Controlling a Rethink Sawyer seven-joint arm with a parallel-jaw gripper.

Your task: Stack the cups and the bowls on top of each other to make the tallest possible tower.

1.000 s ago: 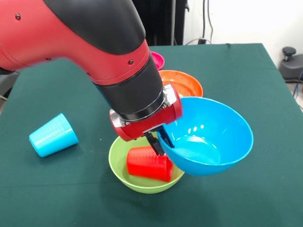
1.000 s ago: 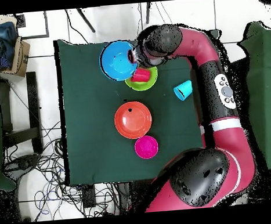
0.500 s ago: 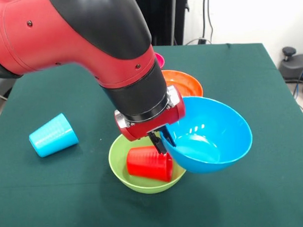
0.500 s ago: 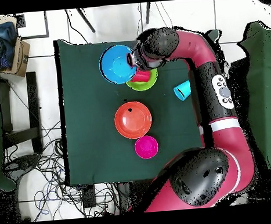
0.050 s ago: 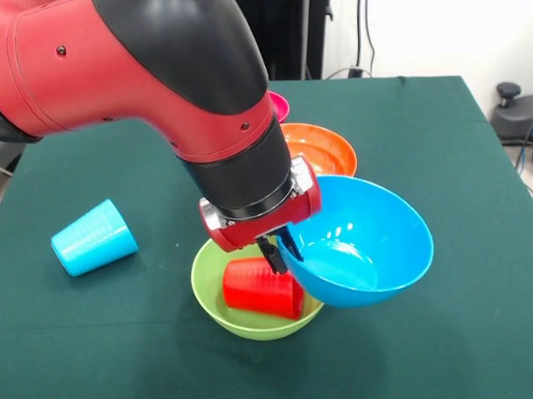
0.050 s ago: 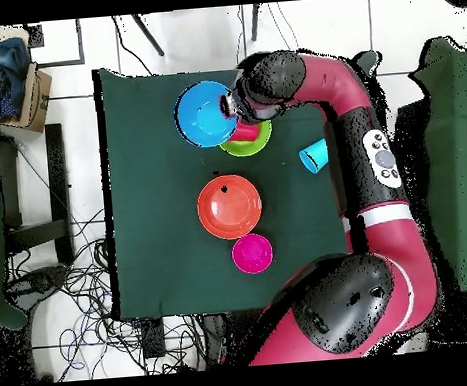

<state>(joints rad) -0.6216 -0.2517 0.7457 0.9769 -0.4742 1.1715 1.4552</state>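
Blue bowl hangs tilted above the green bench, its near-left rim pinched in the closed pincer — just right of the lime green bowl, where the red cup lies.

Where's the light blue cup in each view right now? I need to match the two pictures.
Front view: the light blue cup lies on its side at the left, apart from the bowls.
Overhead view: it sits at right of centre, near the arm.
Shared landmark: the lime green bowl holding the red cup.
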